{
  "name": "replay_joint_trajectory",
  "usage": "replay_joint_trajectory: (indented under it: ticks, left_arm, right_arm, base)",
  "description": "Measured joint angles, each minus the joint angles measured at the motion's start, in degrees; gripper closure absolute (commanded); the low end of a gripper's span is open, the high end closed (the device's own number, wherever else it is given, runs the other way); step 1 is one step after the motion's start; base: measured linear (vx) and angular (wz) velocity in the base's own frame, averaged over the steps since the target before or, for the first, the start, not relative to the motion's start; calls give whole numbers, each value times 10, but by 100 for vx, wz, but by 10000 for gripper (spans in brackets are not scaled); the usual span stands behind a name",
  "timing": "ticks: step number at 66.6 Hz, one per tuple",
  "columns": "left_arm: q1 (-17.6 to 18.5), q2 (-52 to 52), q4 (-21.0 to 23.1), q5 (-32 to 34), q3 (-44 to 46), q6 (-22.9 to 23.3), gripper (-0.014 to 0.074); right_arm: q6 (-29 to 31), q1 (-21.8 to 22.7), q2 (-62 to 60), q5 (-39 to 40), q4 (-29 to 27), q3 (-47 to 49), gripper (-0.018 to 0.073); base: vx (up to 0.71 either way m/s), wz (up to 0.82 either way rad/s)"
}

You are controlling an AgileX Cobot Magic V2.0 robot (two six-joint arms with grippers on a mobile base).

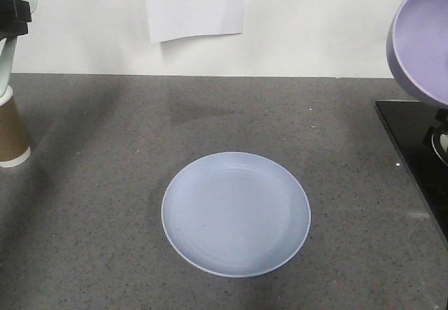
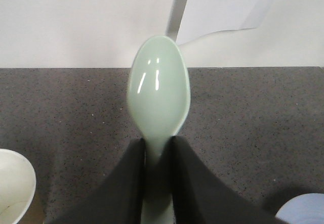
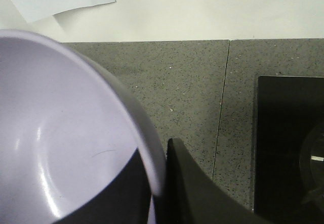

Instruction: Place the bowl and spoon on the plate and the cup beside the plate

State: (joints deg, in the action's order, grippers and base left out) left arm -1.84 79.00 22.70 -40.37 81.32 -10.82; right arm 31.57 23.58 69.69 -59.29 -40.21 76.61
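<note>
The plate [image 1: 236, 213] lies bare in the middle of the counter [image 1: 91, 254], so you are at the start of the placing: both pieces meant for it are lifted and neither is down. The bowl [image 1: 423, 40] hangs tilted at the right edge of the front view, well apart from the plate and above a dark glossy panel [image 1: 409, 149]. The right gripper [image 3: 154, 181] has its jaws pinching the bowl's wall, one inside and one outside. The spoon [image 2: 158, 90] stands head-up at the far left, and the left gripper [image 2: 158, 145] has its jaws pressed on the neck just below the head. The cup [image 1: 10, 131] stands upright right under it, well apart from the plate.

The next move, as I judge it, is to carry the bowl left and down over the plate's centre, level it, then let go. Hold the spoon back so the arms do not cross. The cup will need bringing closer afterwards.

Only the front view gives you the whole plate and how far each piece is from it. The left wrist view shows the grip on the spoon and just a sliver of plate. Neither view tells you whether the handle's tip is clear of the cup's mouth. The right wrist view shows the hold on the bowl's wall, which is out of frame in the front view.
</note>
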Motion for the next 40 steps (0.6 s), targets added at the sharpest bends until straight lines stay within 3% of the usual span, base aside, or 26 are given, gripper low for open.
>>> replay_joint_trajectory:
  ticks: [40]
  left_arm:
    - [0,0,0,0,0,0,603]
  right_arm:
    - [0,0,0,0,0,0,565]
  base:
    - [0,0]
